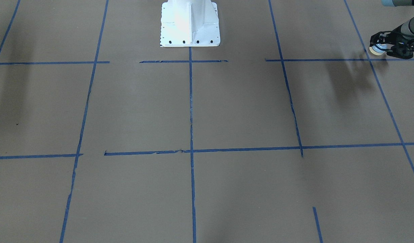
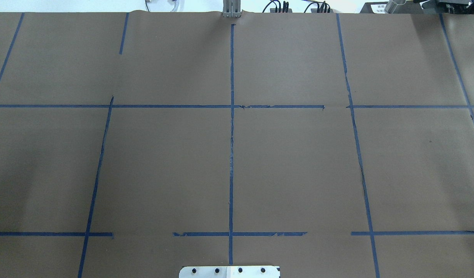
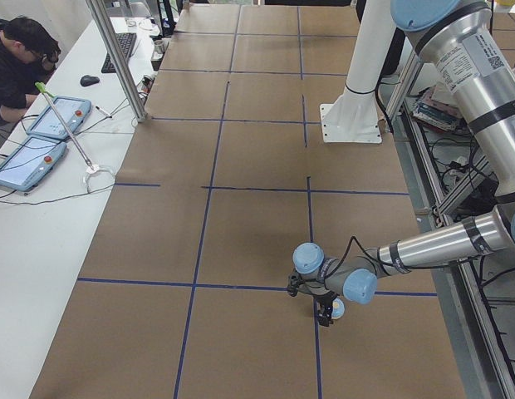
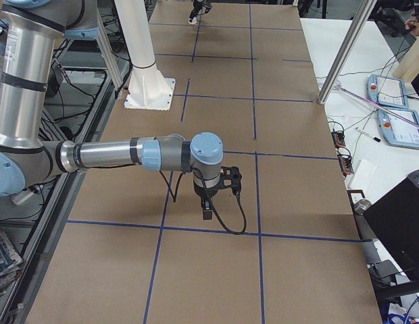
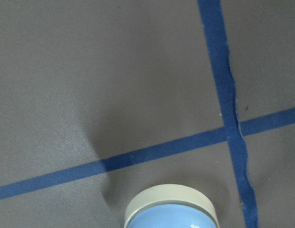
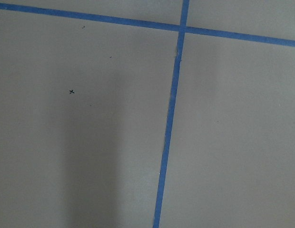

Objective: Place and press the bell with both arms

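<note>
Far out at the front-facing view's upper right, the left gripper had its jaws wide open just above the bell, over the tabletop; the overhead view caught neither arm. Only the right-side view showed the right gripper, and whether its jaws were apart could not be told.

Bell beneath left end effector, on the table's left end, well apart from pedestal.
</note>
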Available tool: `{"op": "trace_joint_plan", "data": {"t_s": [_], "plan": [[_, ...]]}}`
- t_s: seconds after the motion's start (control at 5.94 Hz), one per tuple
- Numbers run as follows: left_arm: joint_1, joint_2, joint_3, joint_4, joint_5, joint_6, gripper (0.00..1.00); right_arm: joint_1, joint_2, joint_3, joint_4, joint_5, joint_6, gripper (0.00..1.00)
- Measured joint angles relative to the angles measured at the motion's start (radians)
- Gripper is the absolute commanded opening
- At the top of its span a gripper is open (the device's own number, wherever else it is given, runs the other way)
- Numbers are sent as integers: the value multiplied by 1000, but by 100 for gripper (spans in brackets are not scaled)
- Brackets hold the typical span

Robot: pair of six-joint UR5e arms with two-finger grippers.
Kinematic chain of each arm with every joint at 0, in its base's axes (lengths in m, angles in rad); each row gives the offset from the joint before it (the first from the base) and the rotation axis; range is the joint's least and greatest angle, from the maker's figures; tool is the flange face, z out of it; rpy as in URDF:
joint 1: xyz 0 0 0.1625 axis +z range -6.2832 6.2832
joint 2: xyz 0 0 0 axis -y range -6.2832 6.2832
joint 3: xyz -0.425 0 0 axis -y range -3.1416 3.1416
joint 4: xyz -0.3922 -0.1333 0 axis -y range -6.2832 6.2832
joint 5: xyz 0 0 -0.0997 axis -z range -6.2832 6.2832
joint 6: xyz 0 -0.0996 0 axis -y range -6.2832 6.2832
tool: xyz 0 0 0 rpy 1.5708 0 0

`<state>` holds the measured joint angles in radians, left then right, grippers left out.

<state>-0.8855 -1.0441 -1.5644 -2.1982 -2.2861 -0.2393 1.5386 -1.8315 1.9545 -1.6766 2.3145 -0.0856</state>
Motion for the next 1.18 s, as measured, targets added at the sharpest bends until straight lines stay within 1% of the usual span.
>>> {"op": "trace_joint_plan", "data": {"t_s": [0.17,0.34,0.5,0.67,0.84,1.01,1.18], "plan": [[8,-9,10,0,13,0,95,0,0,1,0,0,0,100],[14,-14,14,0,17,0,67,0,1,2,0,0,0,100],[19,-15,15,0,18,-1,43,0,1,2,0,0,0,100],[21,-14,15,-8,18,-1,27,0,1,4,0,0,1,100],[21,-11,15,-30,18,-2,13,0,1,7,0,0,1,100],[19,-8,7,-54,17,-2,7,0,3,9,0,1,2,100],[5,1,-32,-66,17,-4,2,0,5,10,0,1,3,100]]}}
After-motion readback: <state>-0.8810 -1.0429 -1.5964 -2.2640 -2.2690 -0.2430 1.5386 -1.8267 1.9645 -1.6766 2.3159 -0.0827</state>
